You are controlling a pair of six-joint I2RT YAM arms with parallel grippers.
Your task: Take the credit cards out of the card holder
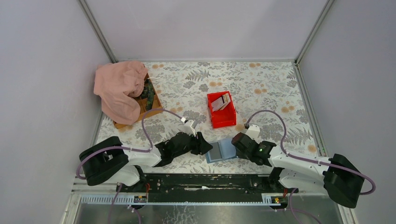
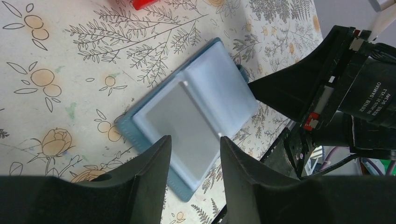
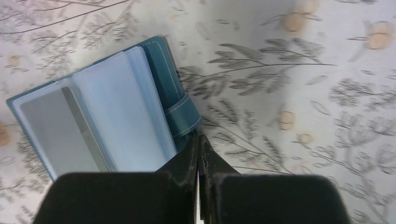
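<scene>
Blue card holder lies open ahead of the spread left pincer; right pincer is closed beside its strap. Sleeves look floppy; pinch the stiff, slick card by its edge.

Even, soft light; slight wrist-view blur

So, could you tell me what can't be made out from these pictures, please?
- Cards in the bin: top view, too small to count.
- Tray under the cloth: top view, cloth covers most of it.
- Whether the right gripper pinches the wallet: right wrist view, its fingers hide the contact.
</scene>
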